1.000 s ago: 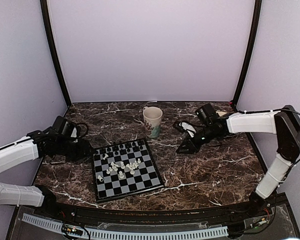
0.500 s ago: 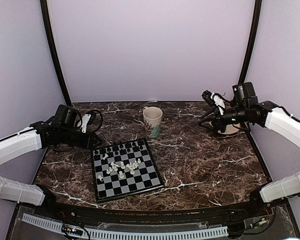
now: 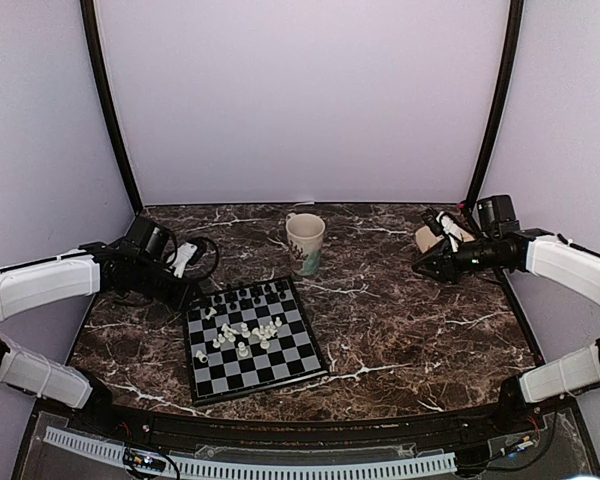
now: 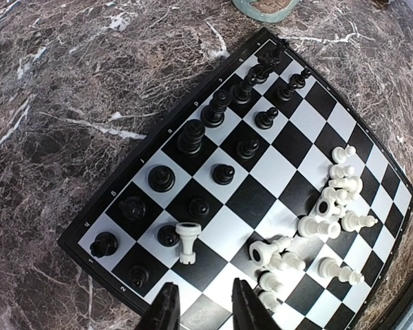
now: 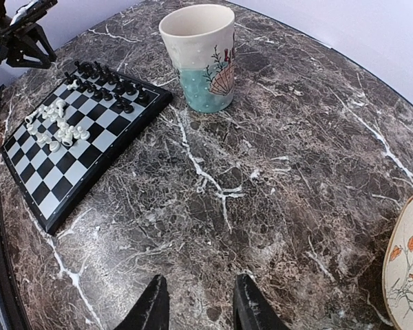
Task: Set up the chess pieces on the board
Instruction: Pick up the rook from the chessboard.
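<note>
The board (image 3: 280,366) lies at the table's front centre, a little turned. Black chess pieces (image 3: 245,297) stand along its far edge, and white chess pieces (image 3: 248,333) lie in a heap near its middle. In the left wrist view the black pieces (image 4: 220,110) stand in two rows, the white heap (image 4: 330,206) lies to the right, and one white piece (image 4: 186,242) lies among the black ones. My left gripper (image 3: 190,294) is open and empty over the board's far left corner (image 4: 203,306). My right gripper (image 3: 420,268) is open and empty at the back right, above bare marble (image 5: 196,302).
A cream and teal mug (image 3: 305,243) stands upright just behind the board, also in the right wrist view (image 5: 203,58). A cream dish with orange flowers (image 5: 409,268) is at the back right, partly behind my right arm. Pale walls and dark posts close the back.
My left gripper has moved right to the board's far left corner. My right arm swung from the table's middle to the back right and has risen.
</note>
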### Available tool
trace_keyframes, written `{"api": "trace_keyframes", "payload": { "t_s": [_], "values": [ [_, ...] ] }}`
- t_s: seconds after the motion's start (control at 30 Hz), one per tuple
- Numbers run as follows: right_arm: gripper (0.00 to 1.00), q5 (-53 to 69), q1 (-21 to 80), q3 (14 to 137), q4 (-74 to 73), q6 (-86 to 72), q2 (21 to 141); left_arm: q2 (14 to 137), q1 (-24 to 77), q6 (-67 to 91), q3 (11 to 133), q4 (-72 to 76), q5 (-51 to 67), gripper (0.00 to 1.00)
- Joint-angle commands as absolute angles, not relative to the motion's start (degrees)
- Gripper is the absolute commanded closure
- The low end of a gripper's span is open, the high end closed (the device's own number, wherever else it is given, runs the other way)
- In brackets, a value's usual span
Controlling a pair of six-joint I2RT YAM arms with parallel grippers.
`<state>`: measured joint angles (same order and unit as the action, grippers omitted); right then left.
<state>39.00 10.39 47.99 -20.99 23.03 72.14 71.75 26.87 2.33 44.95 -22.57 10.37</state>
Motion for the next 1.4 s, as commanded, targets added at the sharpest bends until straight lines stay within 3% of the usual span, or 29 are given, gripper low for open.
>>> {"api": "trace_keyframes", "payload": {
  "t_s": [0.0, 0.63, 1.37],
  "values": [
    [0.68, 39.4, 10.0, 48.4, -18.6, 24.0, 72.6, 72.6, 27.1, 0.8, 44.0, -22.6, 10.6, 0.71],
    [0.68, 39.7, 10.0, 47.9, -18.3, 24.5, 73.8, 81.7, 28.6, 5.5, 45.7, -22.6, 7.2, 0.78],
    [0.67, 40.0, 10.0, 48.0, -18.7, 25.2, 75.6, 84.2, 29.2, 5.7, 46.9, -21.2, 4.6, 0.72]
  ]
}}
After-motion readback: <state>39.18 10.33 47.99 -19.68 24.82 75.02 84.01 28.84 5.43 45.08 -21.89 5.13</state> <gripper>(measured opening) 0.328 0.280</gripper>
